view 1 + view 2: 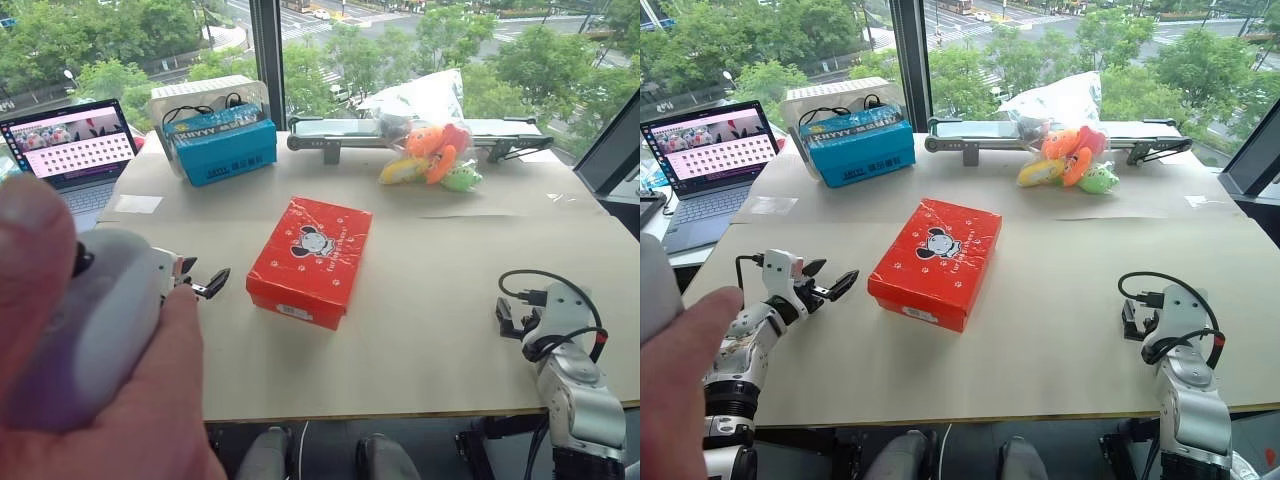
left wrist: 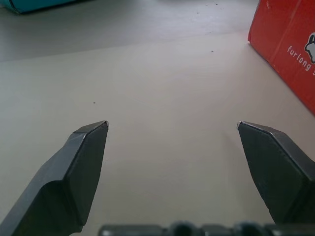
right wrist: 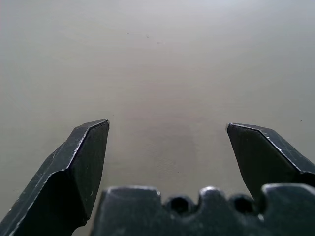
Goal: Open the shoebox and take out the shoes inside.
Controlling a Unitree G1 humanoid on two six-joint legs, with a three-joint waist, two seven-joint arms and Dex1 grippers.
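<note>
**Red shoebox lying shut on the bench, both hands spread wide**

Nearest the camera, a person's hand [image 1: 680, 390] is intruding at the lower left corner. Just beyond it, the left hand [image 1: 830, 279] is hovering over the bench [image 1: 1060, 330] with its fingers [image 2: 83, 162] standing wide apart and holding nothing, pointing toward the shoebox [image 1: 935, 260] close by. On the opposite side, the right hand [image 3: 167, 128] is gaping wide too, empty, well apart from the box.

The shoebox is sitting near the middle of the bench, lid closed, its long axis running from the near edge away toward the window and leaning slightly rightward; a short end is facing the camera.

Farther back, a laptop [image 1: 710, 150] and a blue box [image 1: 855, 145] are sitting at the left, plush toys [image 1: 1070, 160] at the right.
</note>
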